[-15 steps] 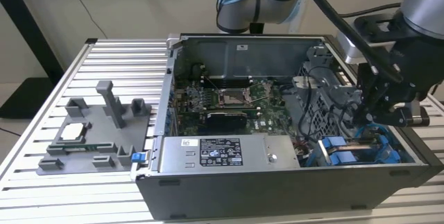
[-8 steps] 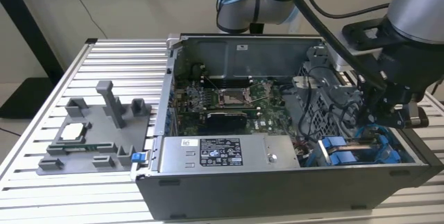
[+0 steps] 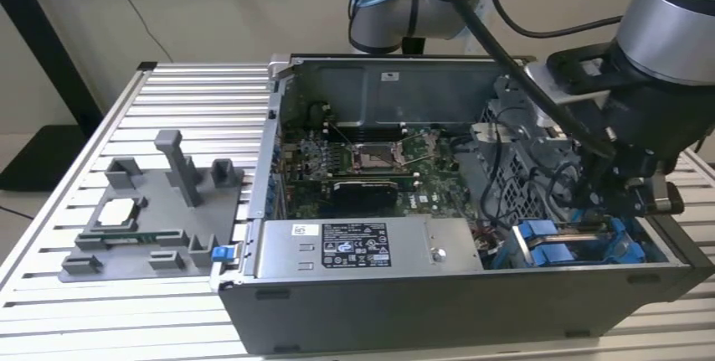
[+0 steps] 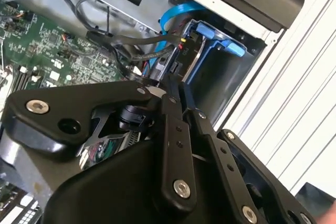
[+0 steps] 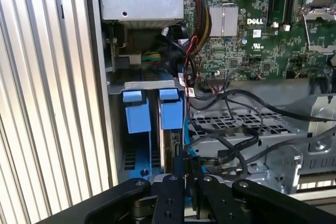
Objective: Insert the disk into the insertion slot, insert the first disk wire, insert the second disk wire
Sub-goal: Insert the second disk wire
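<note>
Black two-fingered gripper [image 5: 185, 167], fingers closed, directly behind the blue-framed silver disk [image 5: 171, 129] seated edge-on in the grey metal insertion slot [image 5: 137, 156], lower centre frame.

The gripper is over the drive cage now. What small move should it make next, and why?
Probably a slow, short advance straight toward the exposed edge of the disk. In the first wrist view the disk stands edgewise in the insertion slot, the gripper is right at that edge, and black cables lie close beside, so sideways motion could snag.
</note>
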Action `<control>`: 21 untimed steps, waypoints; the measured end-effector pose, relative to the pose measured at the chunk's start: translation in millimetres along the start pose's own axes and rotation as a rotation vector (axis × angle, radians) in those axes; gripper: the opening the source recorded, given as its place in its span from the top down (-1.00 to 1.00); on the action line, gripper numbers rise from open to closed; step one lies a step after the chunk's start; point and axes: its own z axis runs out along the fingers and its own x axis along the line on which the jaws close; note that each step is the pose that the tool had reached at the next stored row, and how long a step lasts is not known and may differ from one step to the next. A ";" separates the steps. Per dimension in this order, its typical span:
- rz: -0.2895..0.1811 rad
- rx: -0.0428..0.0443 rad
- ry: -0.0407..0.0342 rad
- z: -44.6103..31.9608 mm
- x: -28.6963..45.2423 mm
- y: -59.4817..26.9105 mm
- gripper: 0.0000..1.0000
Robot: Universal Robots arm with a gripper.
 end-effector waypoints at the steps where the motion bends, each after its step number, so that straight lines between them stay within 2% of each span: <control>1: 0.000 0.0001 0.0001 1.8 0.5 0.4 1.00; 8: 0.000 0.0002 0.0017 14.3 2.2 -1.4 1.00; 11: 0.000 -0.0036 0.0020 19.7 2.9 -6.2 1.00; 14: 0.001 -0.0070 0.0022 21.7 3.1 -10.6 1.00; 21: 0.001 -0.0075 0.0026 24.0 3.4 -10.6 1.00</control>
